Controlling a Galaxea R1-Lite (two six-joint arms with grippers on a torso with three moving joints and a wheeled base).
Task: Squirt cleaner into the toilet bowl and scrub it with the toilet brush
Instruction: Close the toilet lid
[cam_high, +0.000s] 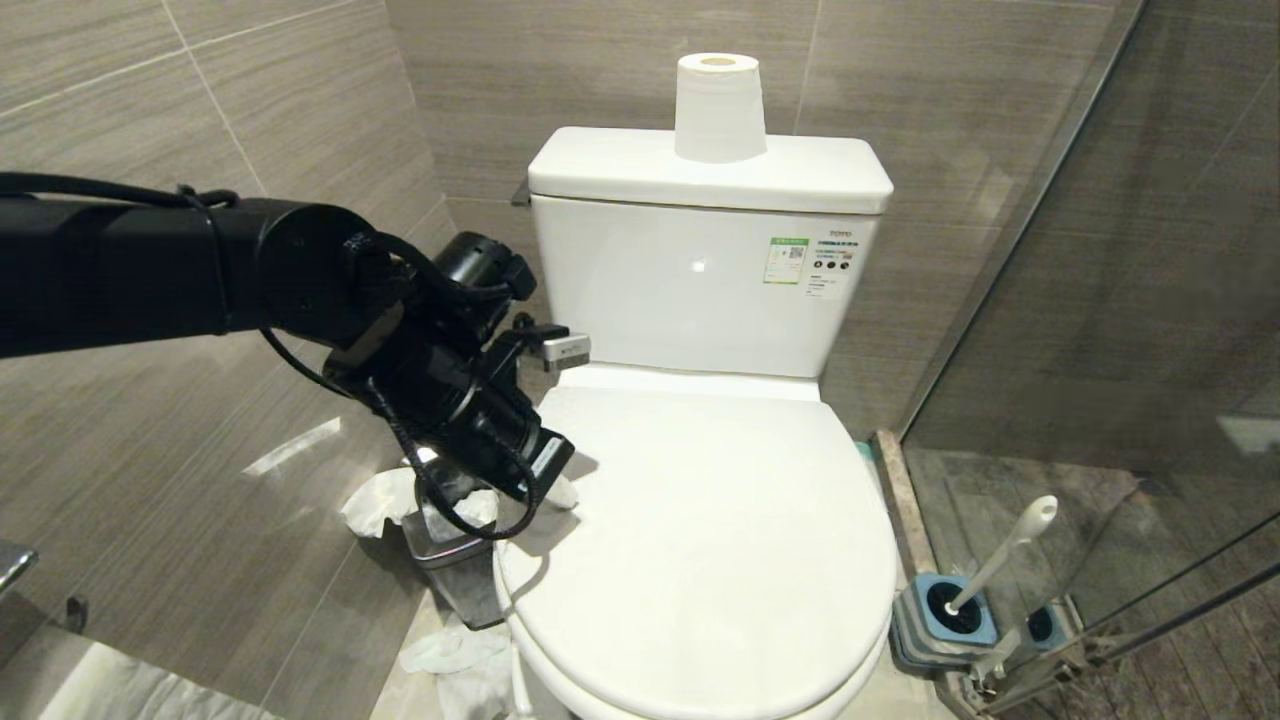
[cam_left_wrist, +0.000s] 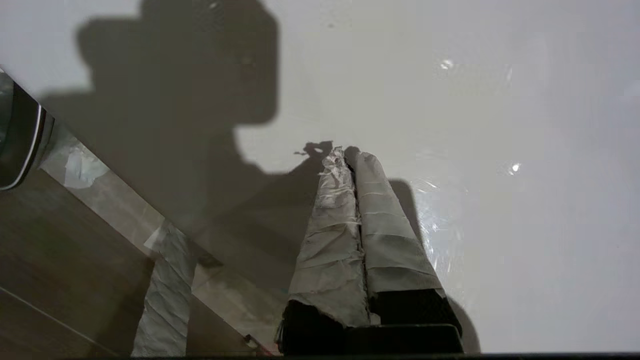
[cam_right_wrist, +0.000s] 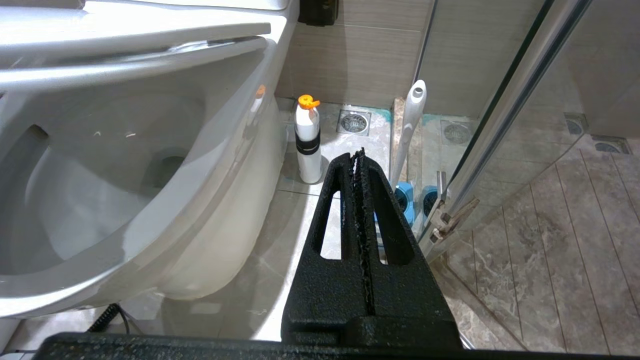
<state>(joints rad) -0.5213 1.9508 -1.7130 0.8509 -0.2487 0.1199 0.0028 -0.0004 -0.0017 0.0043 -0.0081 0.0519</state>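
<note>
The toilet's white lid (cam_high: 720, 540) is partly raised; the inside of the toilet bowl and the bowl's outer wall (cam_right_wrist: 215, 215) show in the right wrist view. My left gripper (cam_high: 562, 492) (cam_left_wrist: 347, 152), its fingers wrapped in grey tape, is shut and empty just above the lid's left edge (cam_left_wrist: 450, 100). The toilet brush (cam_high: 1000, 560) (cam_right_wrist: 412, 125) stands in its blue-topped holder (cam_high: 945, 625) on the floor right of the toilet. My right gripper (cam_right_wrist: 359, 152) hangs low beside the bowl, shut on nothing. A bottle, likely of cleaner, is in view.
A white bottle with an orange cap (cam_right_wrist: 307, 140) stands on the floor behind the bowl. A steel waste bin (cam_high: 455, 570) with tissue sits left of the toilet. A paper roll (cam_high: 718, 108) is on the tank. A glass shower door (cam_high: 1100, 300) closes the right side.
</note>
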